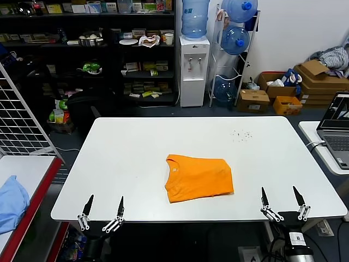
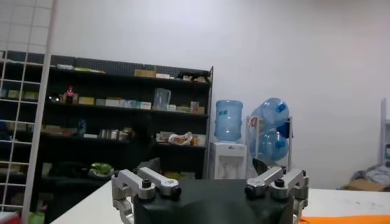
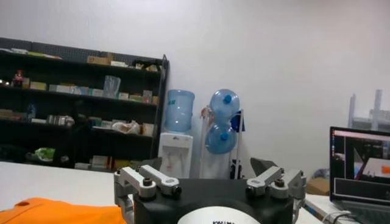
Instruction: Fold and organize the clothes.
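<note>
The orange T-shirt [image 1: 199,177] lies folded into a compact rectangle near the middle of the white table [image 1: 136,153], collar toward the far left corner of the fold. My left gripper [image 1: 104,203] stands open at the table's near left edge, well clear of the shirt. At the near right edge my right gripper [image 1: 281,195] is open too, nothing between its fingers. An orange strip of the shirt [image 3: 55,212] shows low in the right wrist view, and a thin sliver of the shirt [image 2: 344,220] shows in the left wrist view.
A light blue cloth [image 1: 12,203] lies on a red-edged side table at the left. A laptop [image 1: 339,128] sits on a desk at the right. Behind stand a wire grid panel [image 1: 22,114], dark shelves [image 1: 87,49], a water dispenser [image 1: 194,65] and cardboard boxes [image 1: 294,90].
</note>
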### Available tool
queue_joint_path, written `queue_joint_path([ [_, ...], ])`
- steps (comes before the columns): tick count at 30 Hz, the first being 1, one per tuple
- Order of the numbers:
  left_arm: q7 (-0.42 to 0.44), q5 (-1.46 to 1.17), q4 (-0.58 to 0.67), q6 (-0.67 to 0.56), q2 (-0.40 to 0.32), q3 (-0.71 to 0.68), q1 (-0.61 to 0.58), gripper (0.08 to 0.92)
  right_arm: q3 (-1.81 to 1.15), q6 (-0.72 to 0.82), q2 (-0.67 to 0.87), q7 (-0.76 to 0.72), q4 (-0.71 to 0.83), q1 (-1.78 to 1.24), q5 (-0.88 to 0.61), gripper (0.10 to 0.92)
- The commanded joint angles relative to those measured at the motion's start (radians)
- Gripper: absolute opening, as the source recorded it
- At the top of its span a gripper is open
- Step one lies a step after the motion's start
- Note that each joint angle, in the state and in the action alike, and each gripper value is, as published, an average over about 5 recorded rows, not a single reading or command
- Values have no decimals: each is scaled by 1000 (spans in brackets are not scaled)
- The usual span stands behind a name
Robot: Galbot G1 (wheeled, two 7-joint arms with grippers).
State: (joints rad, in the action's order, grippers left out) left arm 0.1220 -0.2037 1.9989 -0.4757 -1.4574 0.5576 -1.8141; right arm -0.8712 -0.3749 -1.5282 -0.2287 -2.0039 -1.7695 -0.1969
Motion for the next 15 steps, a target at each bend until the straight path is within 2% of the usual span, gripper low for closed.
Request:
queue_joint_path([
  [1, 7, 22, -7, -16, -20, 21, -18, 921, 0, -34, -29, -7, 14, -2, 10, 921],
  [15, 10, 31, 7, -7, -19, 16, -26, 921, 3, -33, -34, -3, 1, -9, 12, 921],
])
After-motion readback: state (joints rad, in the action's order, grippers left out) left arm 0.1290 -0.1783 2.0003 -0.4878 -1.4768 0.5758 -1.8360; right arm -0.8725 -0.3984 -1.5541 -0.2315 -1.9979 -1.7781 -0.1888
